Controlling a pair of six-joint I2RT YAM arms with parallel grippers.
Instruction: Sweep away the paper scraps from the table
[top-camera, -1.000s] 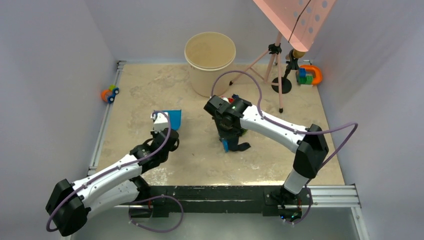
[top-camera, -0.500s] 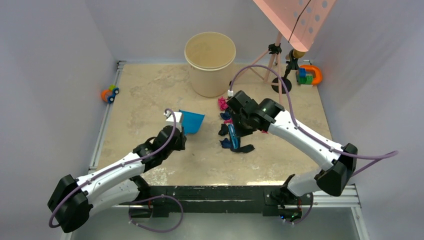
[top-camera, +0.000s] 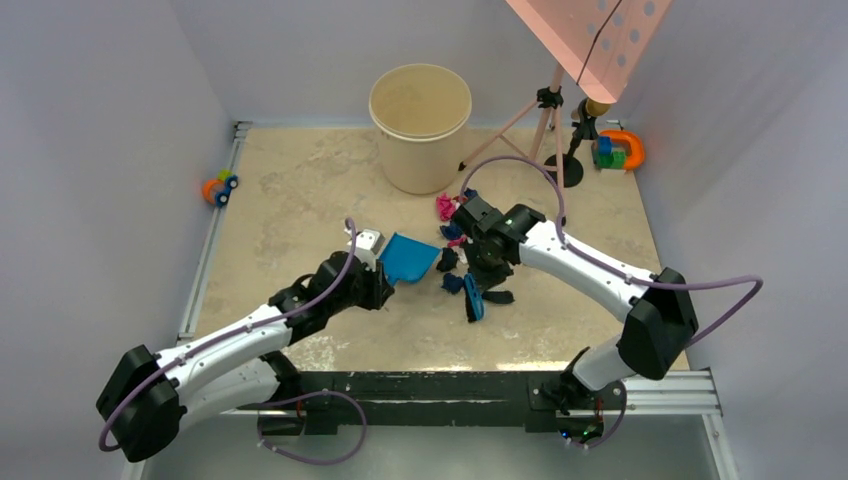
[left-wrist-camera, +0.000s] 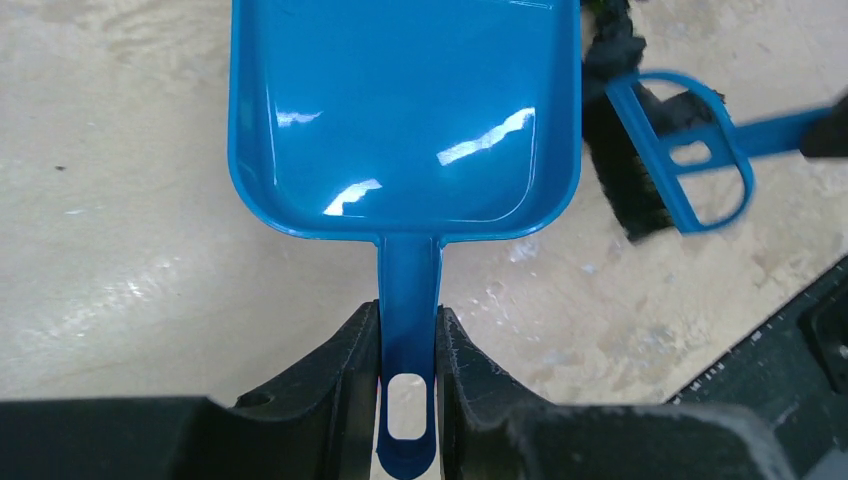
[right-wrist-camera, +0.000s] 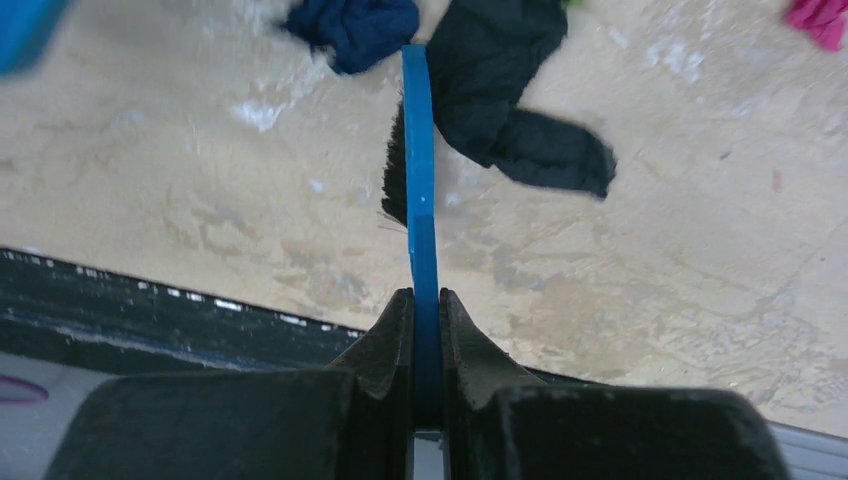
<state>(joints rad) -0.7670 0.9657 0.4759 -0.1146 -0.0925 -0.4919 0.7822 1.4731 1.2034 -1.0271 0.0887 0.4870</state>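
Note:
A cluster of paper scraps lies on the beige table in front of the bucket: pink, dark blue and black wads. My left gripper is shut on the handle of a blue dustpan, whose mouth faces the scraps; the pan is empty. My right gripper is shut on the handle of a blue brush, bristles down beside a black scrap and a dark blue wad.
A beige bucket stands behind the scraps. A tripod stand and toy blocks with an orange ring are at the back right. A toy car sits at the left rail. The black front bar runs along the near edge.
My left arm has carried the dustpan rightward, close to the scraps. My right arm has swung the brush through the scrap cluster and shifted it a little toward the front.

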